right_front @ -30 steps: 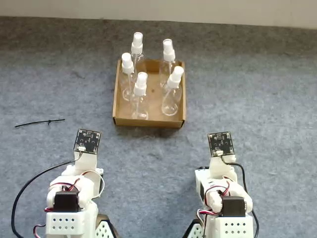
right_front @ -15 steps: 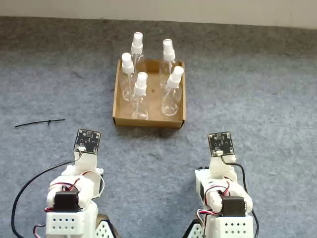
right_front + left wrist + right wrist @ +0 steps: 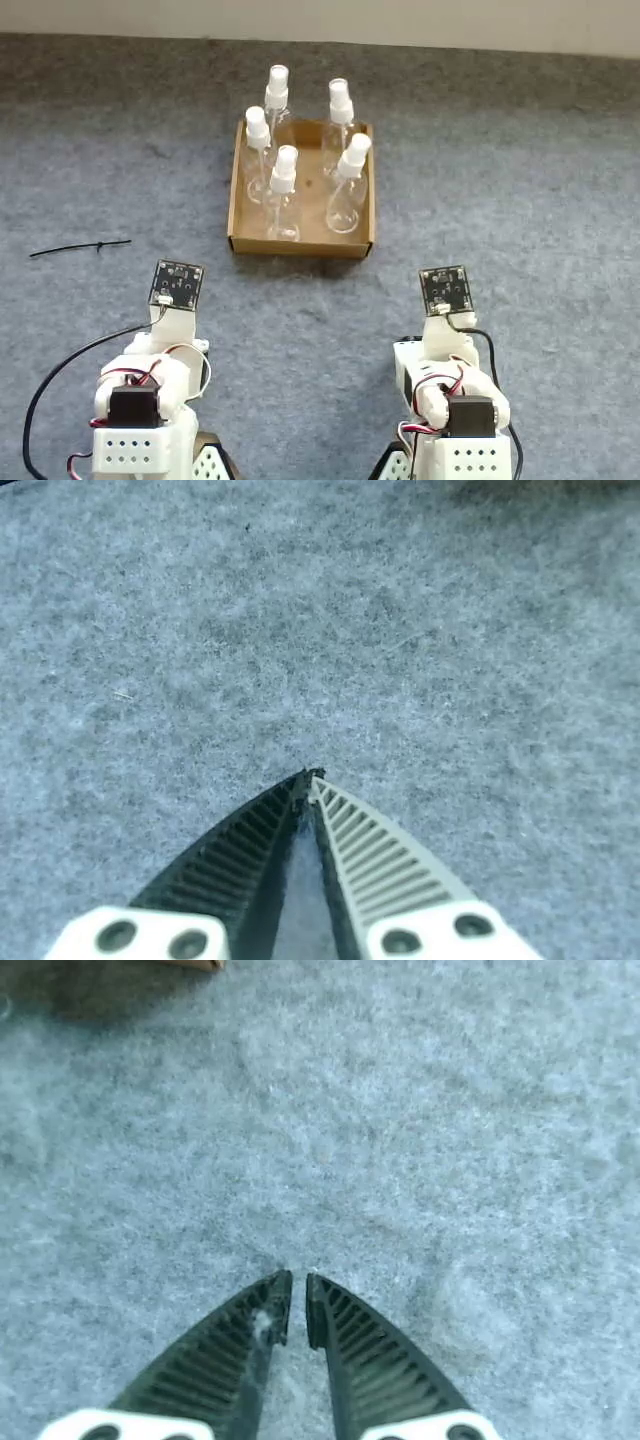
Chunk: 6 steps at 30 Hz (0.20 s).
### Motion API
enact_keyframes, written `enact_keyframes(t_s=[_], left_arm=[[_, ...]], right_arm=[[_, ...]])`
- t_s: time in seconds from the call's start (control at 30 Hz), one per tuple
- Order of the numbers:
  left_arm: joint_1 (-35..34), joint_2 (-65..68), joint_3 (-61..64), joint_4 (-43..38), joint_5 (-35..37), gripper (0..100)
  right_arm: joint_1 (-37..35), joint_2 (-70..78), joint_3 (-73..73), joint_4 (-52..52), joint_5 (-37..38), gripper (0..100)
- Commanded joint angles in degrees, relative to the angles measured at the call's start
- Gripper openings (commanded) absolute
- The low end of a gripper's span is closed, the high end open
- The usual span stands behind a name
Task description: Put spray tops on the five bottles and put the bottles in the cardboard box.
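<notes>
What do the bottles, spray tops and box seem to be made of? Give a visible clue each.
Bottles: clear glossy plastic or glass; the box shows through. Spray tops: opaque white, likely plastic. Box: matte brown cardboard, by its thin walls.

We record the left arm (image 3: 150, 395) and right arm (image 3: 455, 405) in white printed shell. Each carries a square black board (image 3: 178, 283). Toward the base from the board sits a black servo (image 3: 133, 408) ringed by red and white wires (image 3: 128, 378). A black cable (image 3: 55, 378) loops off the left arm. The left gripper (image 3: 310, 778) has one black ribbed finger and one pale; the right gripper (image 3: 297, 1282) has both black. White mounts (image 3: 152, 925) show dark screw holes (image 3: 117, 936).
</notes>
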Motion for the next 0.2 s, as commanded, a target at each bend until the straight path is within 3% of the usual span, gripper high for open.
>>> enact_keyframes(t_s=[0.0,0.17], left_arm=[[0.92,-0.57,1.19,0.35,0.26,1],[0.92,-0.57,1.19,0.35,0.26,1]], right_arm=[[0.57,-0.75,6.73,0.48,0.62,0.5],[0.57,-0.75,6.73,0.48,0.62,0.5]])
